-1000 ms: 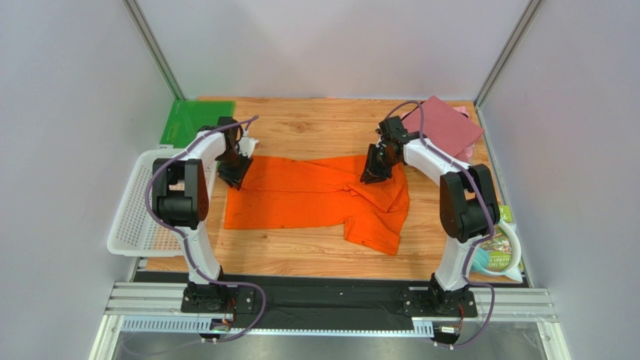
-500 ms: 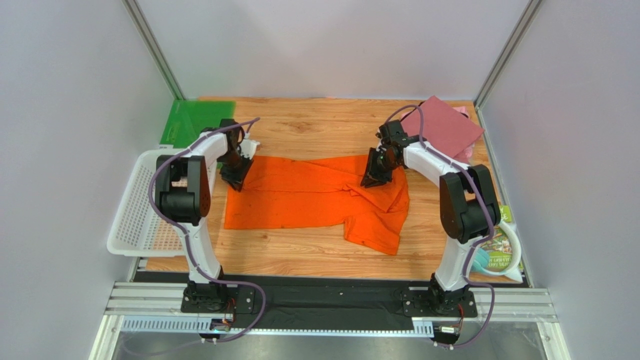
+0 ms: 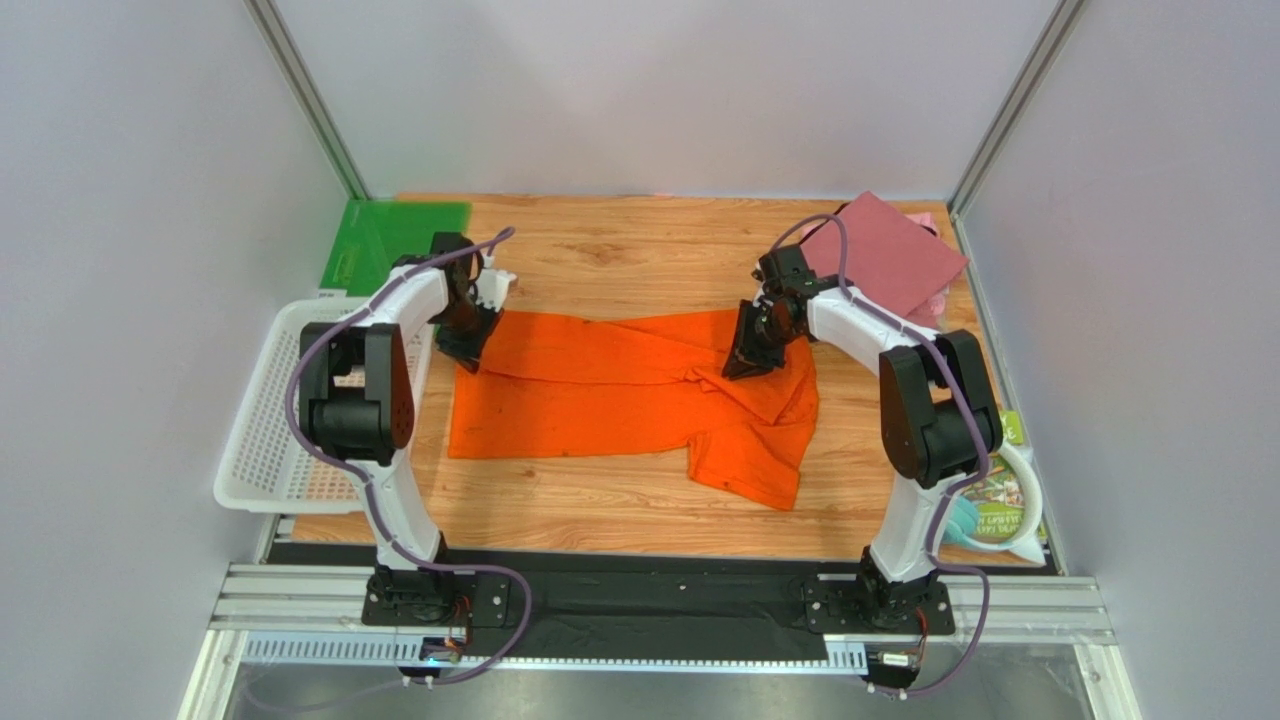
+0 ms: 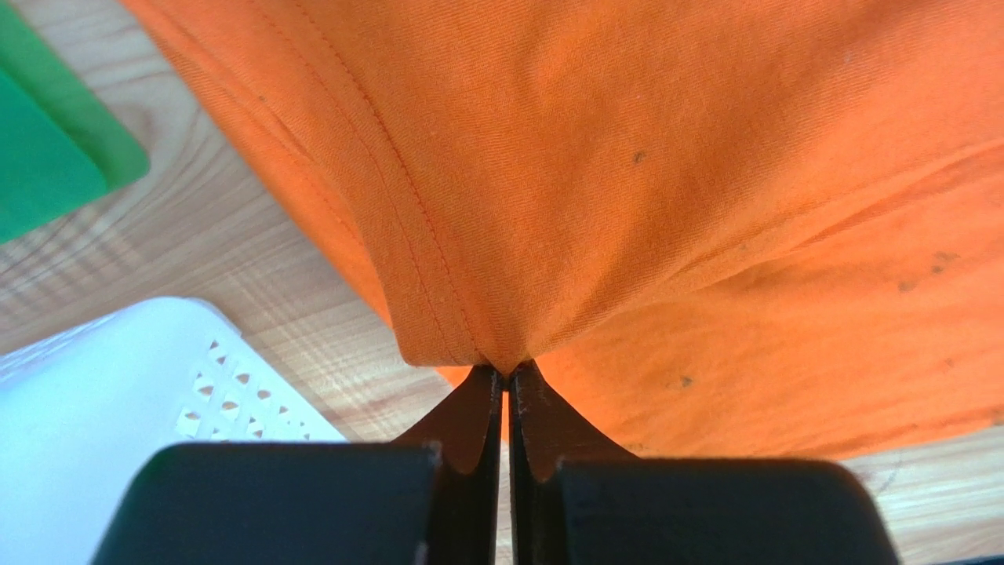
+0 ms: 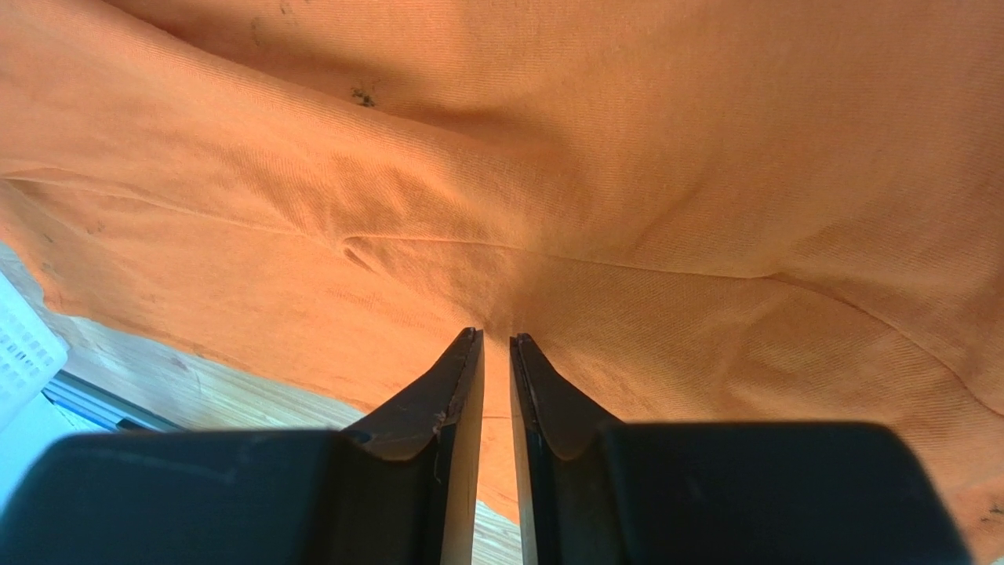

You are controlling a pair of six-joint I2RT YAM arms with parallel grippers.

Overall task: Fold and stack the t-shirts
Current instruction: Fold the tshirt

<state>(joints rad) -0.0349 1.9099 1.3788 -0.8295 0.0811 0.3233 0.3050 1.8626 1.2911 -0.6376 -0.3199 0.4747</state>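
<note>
The orange t-shirt (image 3: 601,405) lies spread across the middle of the wooden table (image 3: 601,507), with one sleeve trailing toward the near edge. At its far left corner, just beside the white basket (image 4: 106,400), the left gripper (image 4: 507,374) has its fingers pressed together on a pinch of hem. Along the far right edge, the right gripper (image 5: 496,341) is empty over the cloth, with only a sliver between its fingers. Beyond it, a folded maroon t-shirt (image 3: 894,255) sits in the far right corner.

Orange tee (image 3: 631,398) rumpled, centre; maroon tee (image 3: 890,255) folded atop pink tee (image 3: 924,222), far-R corner.
</note>
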